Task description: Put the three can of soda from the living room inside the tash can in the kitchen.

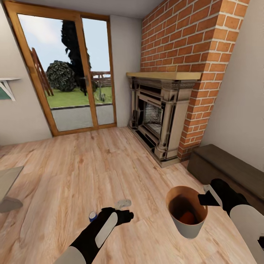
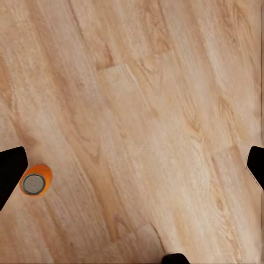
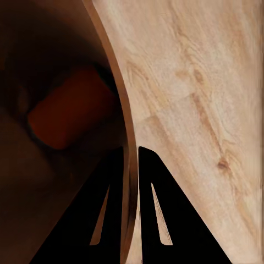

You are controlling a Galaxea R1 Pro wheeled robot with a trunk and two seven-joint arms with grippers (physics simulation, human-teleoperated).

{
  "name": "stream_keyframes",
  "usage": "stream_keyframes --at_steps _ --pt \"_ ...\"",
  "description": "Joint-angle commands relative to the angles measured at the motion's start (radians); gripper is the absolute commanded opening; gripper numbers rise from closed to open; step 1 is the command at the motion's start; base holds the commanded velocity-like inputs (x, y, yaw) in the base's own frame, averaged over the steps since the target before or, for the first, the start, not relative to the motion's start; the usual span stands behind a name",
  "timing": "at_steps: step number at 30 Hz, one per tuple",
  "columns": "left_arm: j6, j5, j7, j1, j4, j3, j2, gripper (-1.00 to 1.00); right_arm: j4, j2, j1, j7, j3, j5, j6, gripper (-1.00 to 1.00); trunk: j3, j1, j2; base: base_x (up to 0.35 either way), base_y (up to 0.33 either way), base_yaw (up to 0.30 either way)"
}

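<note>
- No brand, label or writing can be read on any can or on the bin.
- Cans counted: three. One dark blue can stands on the floor just beside the left forearm in the head view; one orange can stands upright on the planks, grey top up, in the left wrist view; one orange can lies on its side at the bottom of the bin, seen again in the right wrist view.
- One tash can, grey-tan outside and brown inside, stands on the wood floor near the robot's right side, in the living room.
- The right gripper is clamped on the bin's rim, one finger inside the wall and one outside, the gap between them narrow.
- The left gripper hangs low over the floor; its fingertips sit at opposite edges of the wrist view, spread wide with nothing between them.
- A grey smudge on the floor just beyond the left gripper is too blurred to tell.
- Farther right: one dark low bench along the wall.
- Beyond: one red-brick fireplace with a carved surround and pale mantel.
- Farthest: wood-framed glass doors, two panes, with garden behind.
</note>
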State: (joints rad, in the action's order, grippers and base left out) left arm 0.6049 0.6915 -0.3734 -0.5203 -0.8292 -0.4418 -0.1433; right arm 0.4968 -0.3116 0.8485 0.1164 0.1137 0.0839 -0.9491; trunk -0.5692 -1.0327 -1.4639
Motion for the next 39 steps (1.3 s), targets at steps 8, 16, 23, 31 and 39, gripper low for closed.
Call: stream_keyframes --at_steps 8,16,23,31,39 --pt "-0.013 0.002 -0.001 0.000 -0.001 0.000 0.000 1.00 0.000 -0.001 0.000 0.006 -0.003 0.013 0.000 -1.00 0.000 0.000 0.000 0.134 -0.068 -0.005" --pt "-0.014 0.001 0.000 0.000 0.001 0.000 0.000 1.00 0.000 -0.001 0.000 0.006 -0.003 0.013 0.000 -1.00 0.000 0.000 0.000 0.171 0.034 0.000" --pt "-0.015 -0.001 0.001 0.000 0.001 0.000 -0.001 1.00 0.000 -0.001 0.000 0.006 -0.003 0.013 0.000 -1.00 0.000 0.000 0.000 0.202 -0.061 0.000" --pt "-0.020 -0.001 0.001 0.000 0.001 0.000 -0.001 1.00 0.000 -0.001 0.000 0.006 -0.003 0.013 0.000 -1.00 0.000 0.000 0.000 0.198 -0.133 0.000" --pt "-0.034 -0.001 0.001 0.000 0.000 0.000 -0.001 1.00 0.000 -0.001 0.000 0.006 -0.003 0.013 0.000 -1.00 0.000 0.000 0.000 0.083 -0.030 0.000"
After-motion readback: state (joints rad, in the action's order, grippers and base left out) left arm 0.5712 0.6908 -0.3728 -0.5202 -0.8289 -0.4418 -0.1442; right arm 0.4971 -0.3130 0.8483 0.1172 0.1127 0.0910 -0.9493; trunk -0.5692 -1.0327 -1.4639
